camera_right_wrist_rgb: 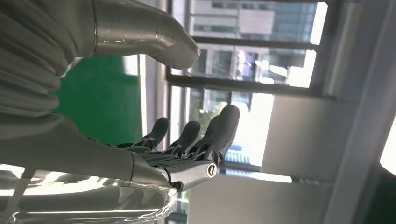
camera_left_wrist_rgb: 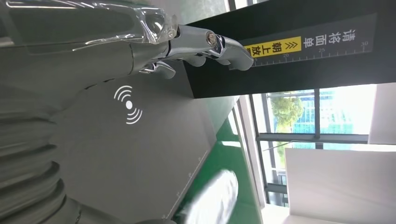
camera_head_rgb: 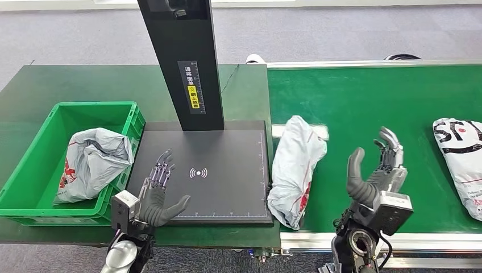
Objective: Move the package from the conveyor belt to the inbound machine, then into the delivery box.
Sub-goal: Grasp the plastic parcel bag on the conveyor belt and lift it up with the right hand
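A white soft package (camera_head_rgb: 295, 169) lies at the left end of the green conveyor belt (camera_head_rgb: 364, 96), its edge overlapping the dark scan pad of the inbound machine (camera_head_rgb: 227, 176). It shows as a white blur (camera_left_wrist_rgb: 212, 198) in the left wrist view. My right hand (camera_head_rgb: 378, 170) hovers open over the belt just right of that package, fingers spread, holding nothing. My left hand (camera_head_rgb: 159, 190) is open above the pad's front left corner, also empty. A second white package with black print (camera_head_rgb: 461, 162) lies at the belt's right edge. The green delivery box (camera_head_rgb: 34, 170) stands left of the pad with a grey bag (camera_head_rgb: 91, 162) in it.
The machine's black post (camera_head_rgb: 185, 57) rises from the back of the pad, with a yellow label (camera_left_wrist_rgb: 273, 46). The belt's metal frame (camera_head_rgb: 398, 242) runs along the front. Grey floor lies beyond the table.
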You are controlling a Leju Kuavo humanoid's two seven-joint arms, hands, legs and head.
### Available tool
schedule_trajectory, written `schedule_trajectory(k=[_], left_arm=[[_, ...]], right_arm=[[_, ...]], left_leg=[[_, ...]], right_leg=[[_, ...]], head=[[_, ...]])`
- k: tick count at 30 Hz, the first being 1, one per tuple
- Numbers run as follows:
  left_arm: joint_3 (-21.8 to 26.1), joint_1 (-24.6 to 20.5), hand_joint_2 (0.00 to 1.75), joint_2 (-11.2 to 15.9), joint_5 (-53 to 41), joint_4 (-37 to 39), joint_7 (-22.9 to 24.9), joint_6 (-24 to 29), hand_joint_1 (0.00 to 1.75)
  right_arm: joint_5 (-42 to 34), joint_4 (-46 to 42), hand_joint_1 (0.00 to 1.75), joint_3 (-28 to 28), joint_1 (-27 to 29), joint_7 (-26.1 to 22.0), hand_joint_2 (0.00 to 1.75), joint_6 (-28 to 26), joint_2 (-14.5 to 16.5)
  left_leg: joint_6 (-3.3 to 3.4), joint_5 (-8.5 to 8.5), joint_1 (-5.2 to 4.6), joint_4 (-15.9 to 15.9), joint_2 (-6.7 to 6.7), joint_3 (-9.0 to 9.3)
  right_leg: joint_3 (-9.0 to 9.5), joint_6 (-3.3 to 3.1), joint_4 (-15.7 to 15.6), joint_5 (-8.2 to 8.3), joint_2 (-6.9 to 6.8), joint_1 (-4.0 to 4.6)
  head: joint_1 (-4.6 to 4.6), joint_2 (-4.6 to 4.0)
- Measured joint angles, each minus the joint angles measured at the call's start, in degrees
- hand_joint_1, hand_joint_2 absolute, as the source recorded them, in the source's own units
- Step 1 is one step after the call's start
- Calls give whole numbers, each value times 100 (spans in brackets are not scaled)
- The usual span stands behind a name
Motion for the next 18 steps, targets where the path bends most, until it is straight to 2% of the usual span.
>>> schedule_trajectory(k=[6,7,9,10,11,15,18], left_arm=[[-2,-10,175,1,12,0,-8,28,0],[-2,-10,175,1,13,0,-9,33,0],[-2,-8,175,3,17,0,-9,40,0],[-2,-2,175,6,18,-2,-10,44,0],[-2,10,175,10,19,-8,-10,46,0],[0,72,175,25,-31,-40,-6,-2,0],[1,103,175,24,-99,-43,50,-25,0]], right_arm=[[-137,-539,175,27,91,-37,175,-159,33],[-135,-567,141,43,98,-36,175,-152,33],[10,-600,54,84,104,120,175,-81,26],[236,-571,10,123,91,388,175,23,2],[576,-486,0,185,60,814,175,190,-41],[2235,311,0,488,-116,3052,175,1034,-234],[2980,871,0,543,-158,3991,175,1179,-294]], left_leg=[[0,0,0,-1,1,0],[0,0,0,-1,0,0],[0,0,0,-2,1,-2],[0,0,0,-2,2,-2],[0,0,0,-3,5,-2],[2,3,0,-1,-11,-1],[3,9,0,0,-47,-10]], right_leg=[[0,0,0,0,1,1],[0,0,0,0,0,1],[1,0,0,0,0,1],[2,0,0,0,1,1],[2,0,0,0,3,1],[4,1,0,-1,-15,1],[6,5,0,-4,-44,0]], head=[[0,0],[0,0],[0,0],[0,0],[0,0],[-1,0],[1,0]])
